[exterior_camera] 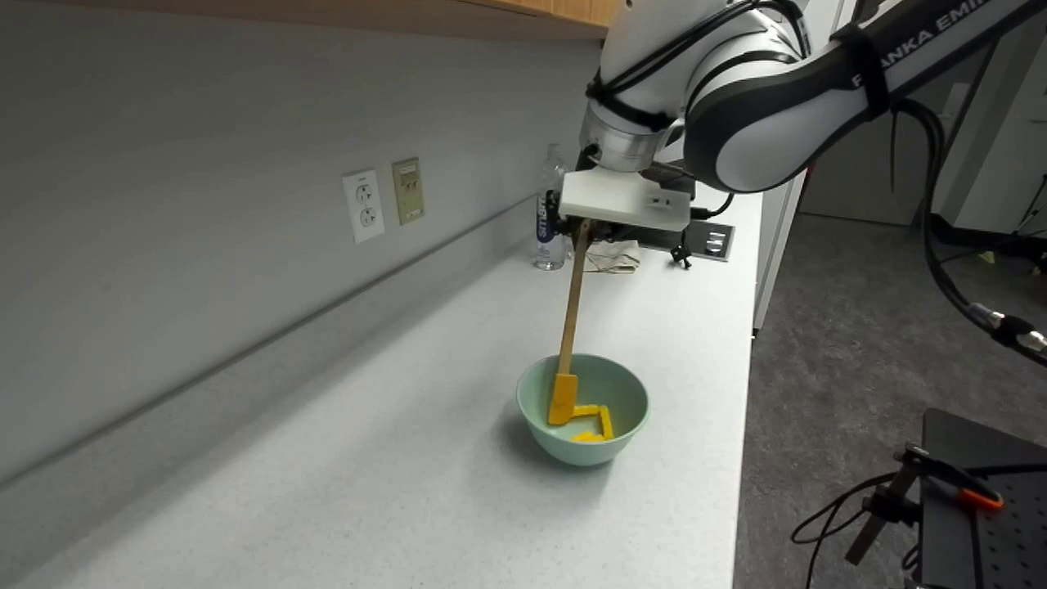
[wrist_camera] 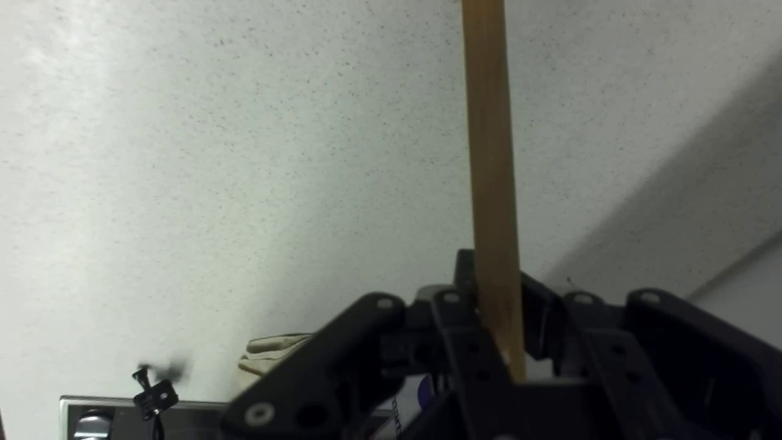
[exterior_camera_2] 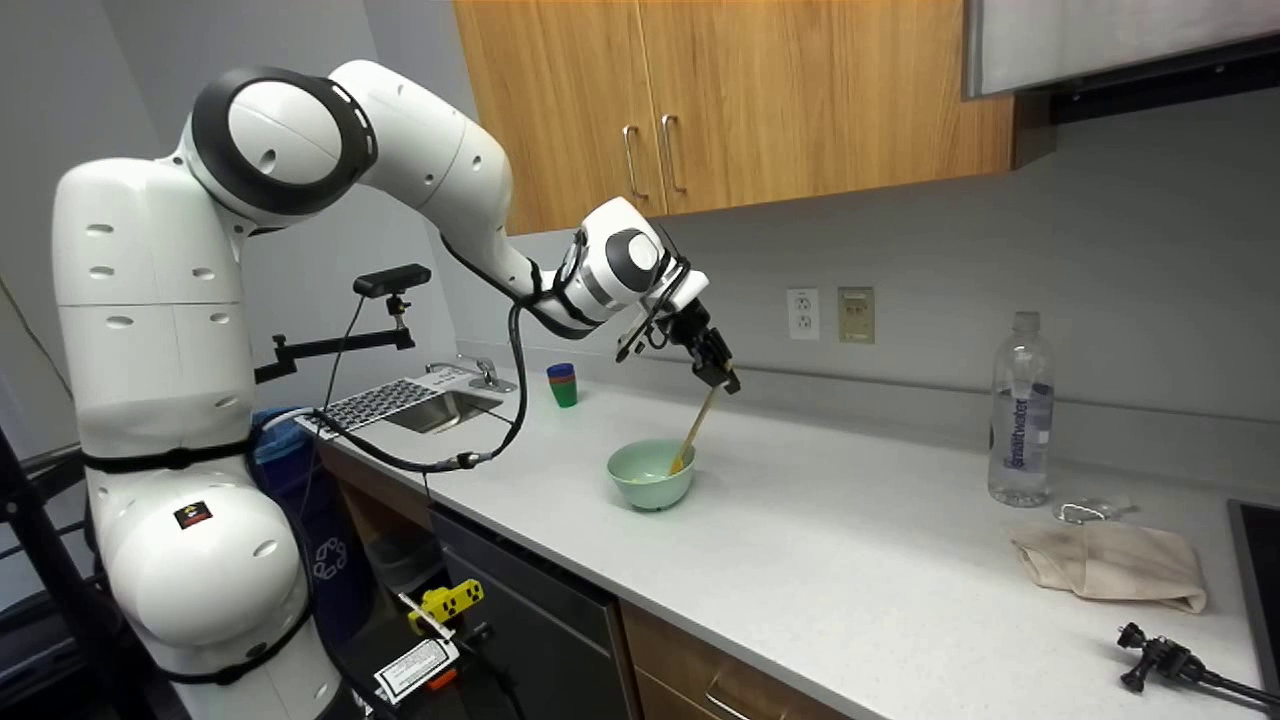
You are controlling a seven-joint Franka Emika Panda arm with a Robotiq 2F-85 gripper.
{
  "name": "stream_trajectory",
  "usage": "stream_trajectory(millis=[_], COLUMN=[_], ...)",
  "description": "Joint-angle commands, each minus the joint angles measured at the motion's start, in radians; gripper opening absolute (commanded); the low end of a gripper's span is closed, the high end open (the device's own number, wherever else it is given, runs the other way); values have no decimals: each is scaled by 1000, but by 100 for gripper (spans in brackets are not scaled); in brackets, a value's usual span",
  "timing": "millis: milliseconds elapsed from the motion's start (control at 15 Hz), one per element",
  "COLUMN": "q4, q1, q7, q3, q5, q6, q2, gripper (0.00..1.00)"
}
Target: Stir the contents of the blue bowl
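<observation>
The blue bowl stands upright on the white counter; it also shows in an exterior view. The contents, bright yellow pieces, lie on the bowl's floor. A spatula with a wooden handle and orange-yellow head leans down into the bowl. Its head is inside, beside the yellow pieces; I cannot tell whether it touches them. My gripper is above the bowl, tilted, and shut on the handle. In the wrist view, the handle runs between the fingers; the bowl is out of view there.
A water bottle, a folded cloth and a black mount are farther along the counter. Stacked cups stand near the sink. The wall is behind, and wooden cabinets hang above.
</observation>
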Motion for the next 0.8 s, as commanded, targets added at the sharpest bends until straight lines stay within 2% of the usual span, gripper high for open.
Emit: stream_trajectory(millis=[0,133,200,533,733], q4=[-46,-56,-73,-99,-98], q1=[-29,-41,-32,-32,-37], q7=[-65,-105,-48,-58,-66], q3=[46,71,70,108,107], q5=[7,47,-3,42,57], q6=[-58,-89,-47,-52,-47], q2=[-68,-84,-50,-21,-1], gripper=[2,2,2,2,2])
